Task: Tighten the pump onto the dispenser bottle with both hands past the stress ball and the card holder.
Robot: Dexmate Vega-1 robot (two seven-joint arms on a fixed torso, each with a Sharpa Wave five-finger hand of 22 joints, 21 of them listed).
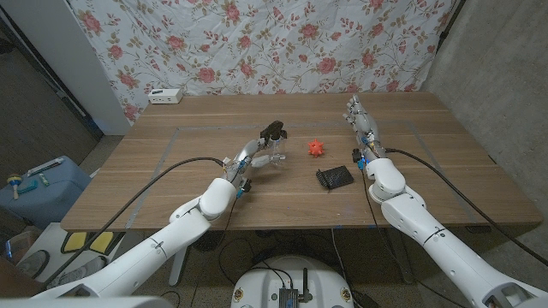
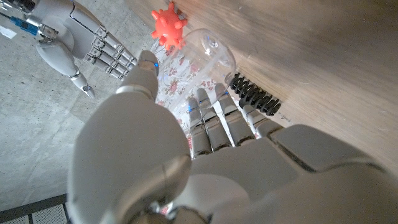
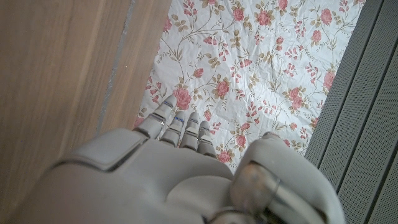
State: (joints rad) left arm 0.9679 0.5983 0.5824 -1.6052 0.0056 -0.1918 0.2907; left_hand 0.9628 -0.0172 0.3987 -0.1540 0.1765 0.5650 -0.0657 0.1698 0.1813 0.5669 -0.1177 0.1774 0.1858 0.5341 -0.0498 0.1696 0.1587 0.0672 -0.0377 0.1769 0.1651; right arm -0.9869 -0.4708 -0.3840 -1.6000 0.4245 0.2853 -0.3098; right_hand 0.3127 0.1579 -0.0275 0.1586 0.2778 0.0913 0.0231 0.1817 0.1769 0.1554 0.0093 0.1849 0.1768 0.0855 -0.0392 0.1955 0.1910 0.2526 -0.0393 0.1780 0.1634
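While the arms reach over the table (image 1: 171, 171):
Left hand (image 1: 255, 154): grips the clear dispenser bottle (image 2: 205, 53) mid-table; black pump (image 1: 274, 131) on top.
Right hand (image 1: 360, 120): holds nothing, fingers straight, far right.
Stress ball (image 1: 318, 147): right of the bottle.
Card holder (image 1: 335, 177): nearer, right.

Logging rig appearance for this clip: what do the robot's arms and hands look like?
Both arms are glossy white with rounded shells, and a black cable runs along each. The left hand and right hand are light grey and silver with segmented metallic fingers. Small blue fittings sit near the wrists. No markings are readable.
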